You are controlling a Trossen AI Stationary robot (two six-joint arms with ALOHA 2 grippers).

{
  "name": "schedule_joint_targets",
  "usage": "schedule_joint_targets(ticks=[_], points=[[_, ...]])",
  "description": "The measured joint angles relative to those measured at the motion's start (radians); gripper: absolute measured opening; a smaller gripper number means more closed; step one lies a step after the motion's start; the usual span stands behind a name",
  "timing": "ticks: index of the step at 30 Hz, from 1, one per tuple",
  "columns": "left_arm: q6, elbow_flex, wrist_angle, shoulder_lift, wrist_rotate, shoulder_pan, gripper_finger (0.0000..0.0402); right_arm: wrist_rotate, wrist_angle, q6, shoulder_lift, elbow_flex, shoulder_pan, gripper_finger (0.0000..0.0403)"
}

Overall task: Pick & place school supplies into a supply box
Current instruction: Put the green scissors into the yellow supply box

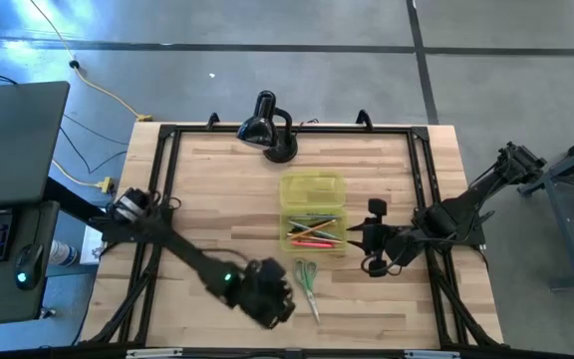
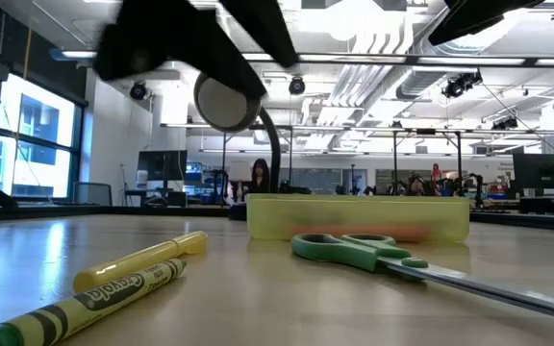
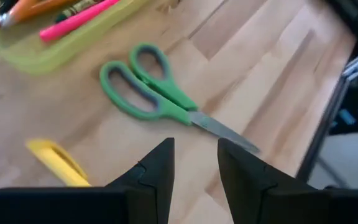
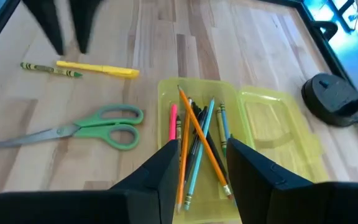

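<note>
The supply box (image 1: 313,231) lies open mid-table, its lid (image 1: 312,189) flat on the far side, with several pencils and pens (image 4: 194,146) inside. Green-handled scissors (image 1: 307,283) lie flat on the table just near of the box. A yellow marker (image 4: 98,68) and a green crayon (image 4: 50,69) lie beside them toward the table's left. My left gripper (image 3: 194,146) hovers open above the table near the scissors (image 3: 154,93), holding nothing. My right gripper (image 4: 197,155) hangs open at the box's right side.
A black desk lamp (image 1: 267,128) stands at the far edge behind the box lid. Black frame rails (image 1: 422,179) run along the table's sides. Bare wood lies to the left of the box and at the near right.
</note>
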Motion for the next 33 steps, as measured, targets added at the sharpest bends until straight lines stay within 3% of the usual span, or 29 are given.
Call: schedule_joint_targets(ticks=[5,11,16,23,33], points=[[-0.175,0.0,-0.061,0.0,-0.141,-0.094,0.0156,-0.025,0.003,0.116,0.003,0.0,0.0,0.0114],[-0.269,0.0,-0.175,0.0,-0.257,-0.133,0.0156,-0.181,0.051,0.325,0.082,0.0,0.0,0.0114],[-0.281,0.0,-0.19,0.0,-0.287,-0.117,0.0156,-0.228,0.171,0.494,0.251,0.0,0.0,0.0114],[-0.282,-0.001,-0.162,0.0,-0.251,-0.097,0.0156,-0.178,0.213,0.769,0.443,0.039,-0.007,0.0114],[-0.279,-0.001,-0.17,0.0,-0.242,-0.098,0.0156,-0.197,0.218,0.807,0.62,0.177,-0.047,0.0114]])
